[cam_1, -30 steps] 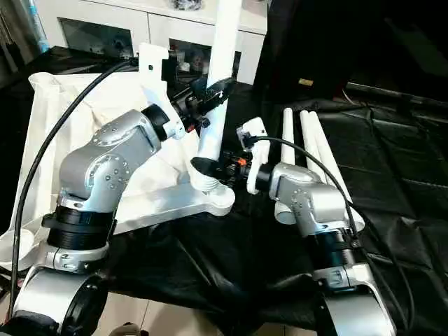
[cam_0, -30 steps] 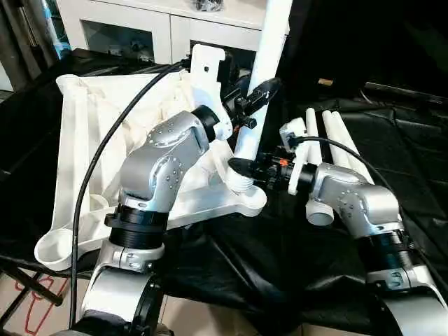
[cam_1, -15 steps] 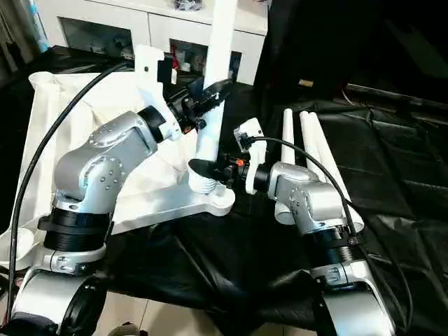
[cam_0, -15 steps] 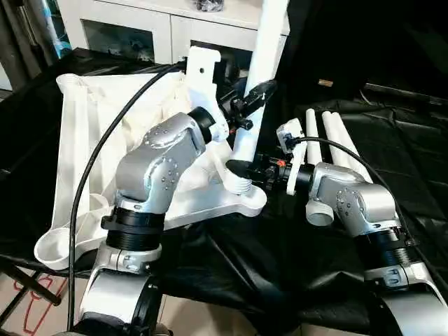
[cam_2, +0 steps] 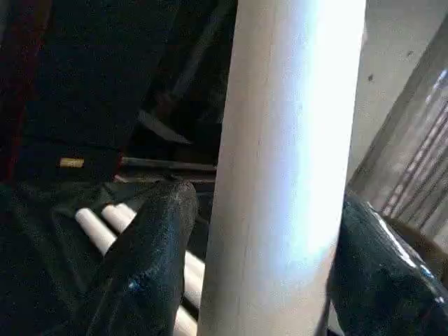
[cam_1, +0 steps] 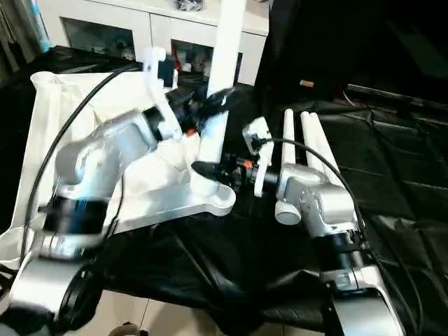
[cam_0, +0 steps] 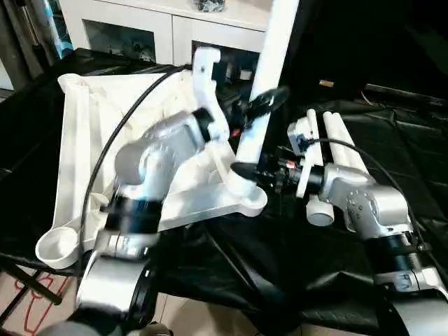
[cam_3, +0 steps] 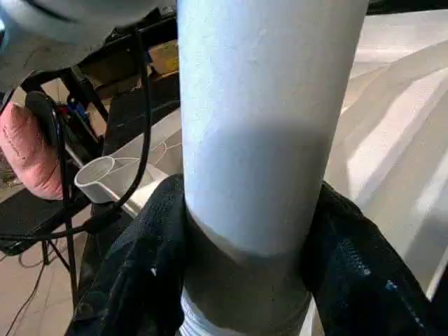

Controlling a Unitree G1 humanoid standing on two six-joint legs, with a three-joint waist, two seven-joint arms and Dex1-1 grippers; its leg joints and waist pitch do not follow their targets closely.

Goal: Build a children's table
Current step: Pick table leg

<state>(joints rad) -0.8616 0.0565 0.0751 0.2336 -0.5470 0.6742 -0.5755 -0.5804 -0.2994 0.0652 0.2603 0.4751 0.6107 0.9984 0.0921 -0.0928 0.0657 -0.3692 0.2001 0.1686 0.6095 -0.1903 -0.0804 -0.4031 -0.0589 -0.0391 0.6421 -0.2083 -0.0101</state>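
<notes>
The children's table's white tabletop lies underside up on the black cloth. One white leg stands upright in its near right corner socket. My left gripper straddles that leg partway up. In the left wrist view the leg sits between its fingers, with a dark gap on one side, so this gripper is open. My right gripper is shut on the leg just above its threaded foot. Its fingers press both sides of the tube.
Three spare white legs lie side by side on the black cloth to the right. A white cabinet stands behind the table. A black cable arcs over the tabletop from my left arm. The table's front edge is near my body.
My left arm is moving and looks blurred, and its fingers have widened around the leg. The right gripper keeps its hold at the leg's foot. The view has shifted slightly.
</notes>
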